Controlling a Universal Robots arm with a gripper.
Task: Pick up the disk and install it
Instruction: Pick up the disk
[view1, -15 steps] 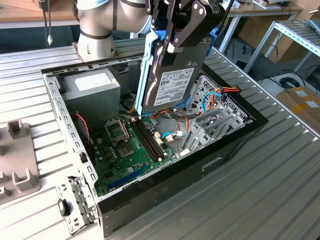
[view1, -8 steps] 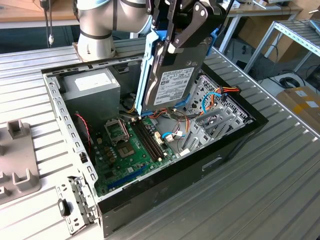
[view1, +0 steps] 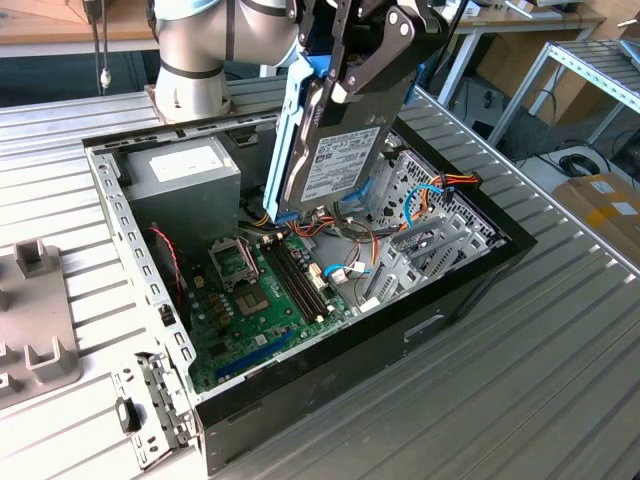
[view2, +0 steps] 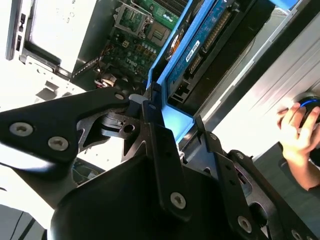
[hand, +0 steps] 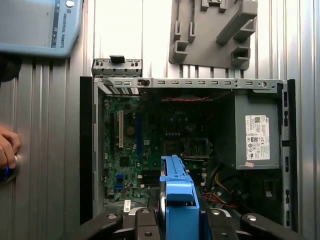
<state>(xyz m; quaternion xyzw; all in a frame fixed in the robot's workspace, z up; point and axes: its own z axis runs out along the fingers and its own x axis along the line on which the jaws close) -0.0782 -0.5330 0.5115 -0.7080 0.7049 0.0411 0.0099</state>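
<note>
The disk, black and silver with a white label and a blue carrier frame, hangs on edge above the open computer case. My gripper is shut on its upper end, one finger lying across the labelled face. In the second wrist view, the disk's circuit-board side shows beyond the black fingers, and the gripper clamps the blue frame. The first wrist view looks down the blue carrier onto the motherboard, with the gripper closed around it.
Inside the case are a grey power supply, the green motherboard, loose cables and a metal drive cage. A grey fixture lies on the slatted table at the exterior view's left. A person's hand rests beside the case.
</note>
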